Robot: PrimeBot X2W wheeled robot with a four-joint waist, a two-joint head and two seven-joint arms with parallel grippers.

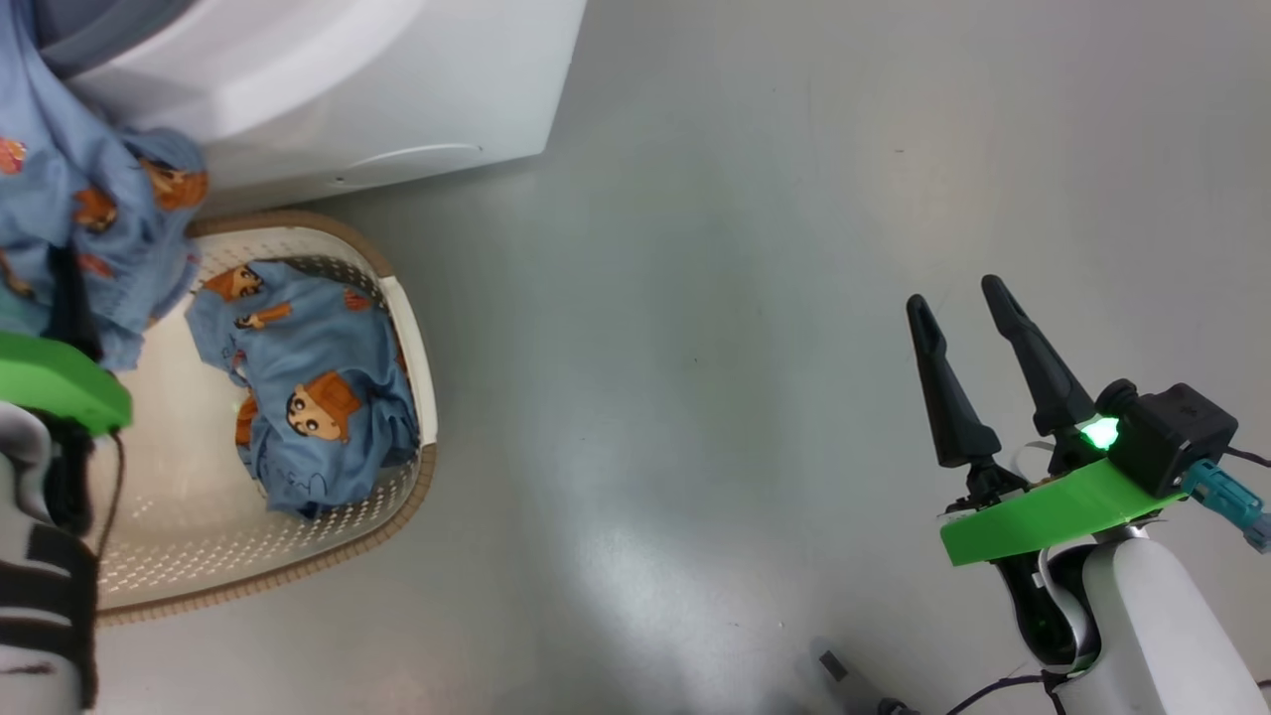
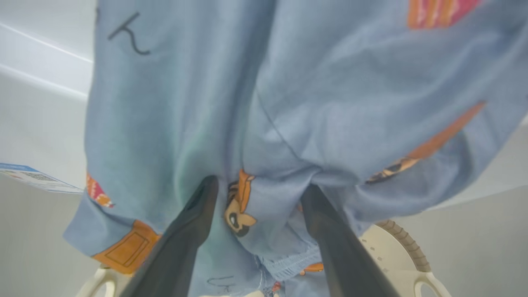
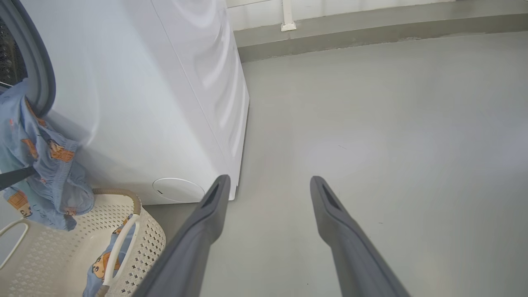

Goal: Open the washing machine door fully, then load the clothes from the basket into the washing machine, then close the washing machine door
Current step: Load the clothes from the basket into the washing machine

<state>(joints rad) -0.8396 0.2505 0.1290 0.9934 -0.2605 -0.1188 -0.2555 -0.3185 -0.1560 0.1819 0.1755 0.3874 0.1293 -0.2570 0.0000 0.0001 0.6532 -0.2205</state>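
Lying crumpled in the basket [image 1: 397, 298] is one garment [image 1: 318, 397] (another hangs at the open left hand [image 2: 255, 194]).

Floor [image 1: 794, 298]: smooth grey, glossy. Standing directly on it: white washing machine [image 1: 377, 89] and, just beside its front, cream perforated basket [image 1: 199, 536] with brown rim. Basket holds a light blue printed garment [image 1: 318, 397].

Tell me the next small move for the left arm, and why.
Probably close the open fingers on the hanging garment, to then lift it into the drum. The left gripper is open around its fabric, which hangs over the gasket above the basket.
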